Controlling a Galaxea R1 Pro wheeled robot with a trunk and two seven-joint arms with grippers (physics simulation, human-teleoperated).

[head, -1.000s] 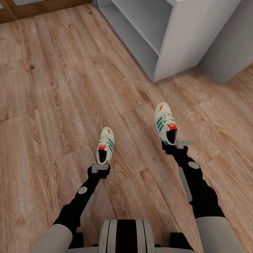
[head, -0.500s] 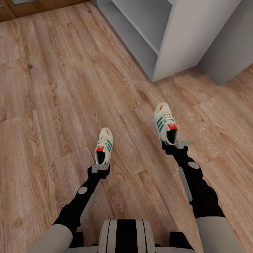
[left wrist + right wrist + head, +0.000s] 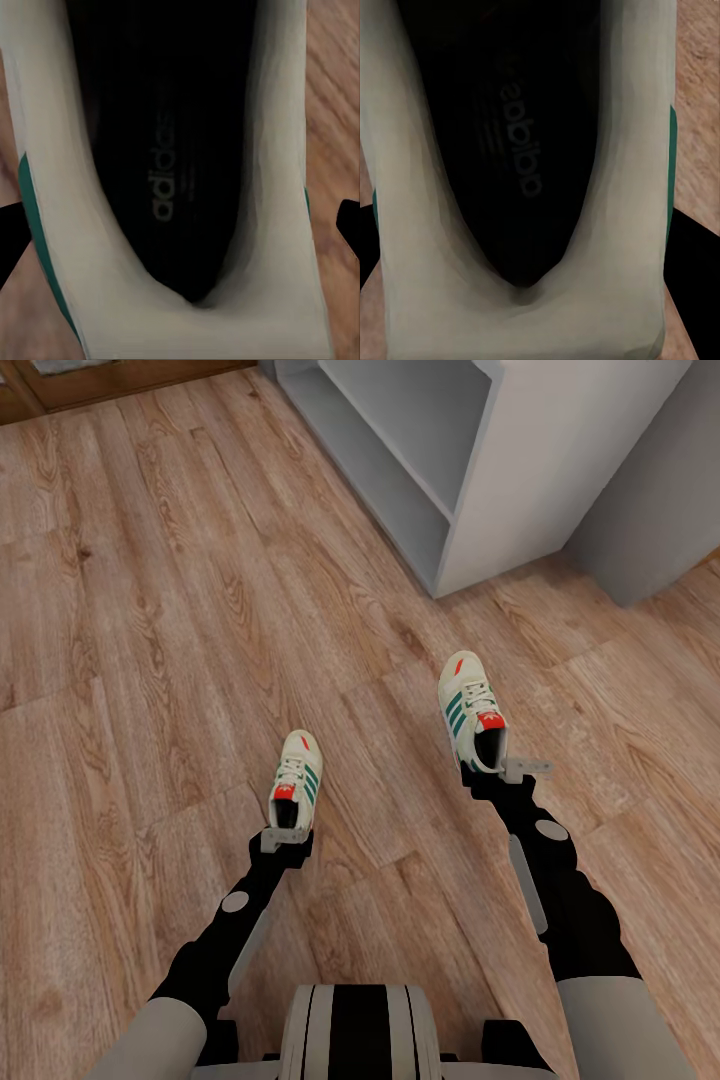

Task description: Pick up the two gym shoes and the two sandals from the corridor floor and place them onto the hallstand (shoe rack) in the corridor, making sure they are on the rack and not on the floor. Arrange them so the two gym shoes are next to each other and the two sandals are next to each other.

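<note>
Gripping one gym shoe (image 3: 297, 783) per gripper, left (image 3: 286, 838), right (image 3: 497, 772); insoles read "adidas" (image 3: 163, 180); wood-plank floor (image 3: 130, 620).

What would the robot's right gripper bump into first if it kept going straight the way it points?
Probably nothing new: the right gripper is already at the heel of a gym shoe. Past the toe comes bare floor, then the grey shelf unit, though depth is hard to judge.

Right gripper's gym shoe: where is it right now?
Head view: the gym shoe sits at the right gripper, heel toward it, toe pointing at the hallstand, right of the other shoe.
</note>
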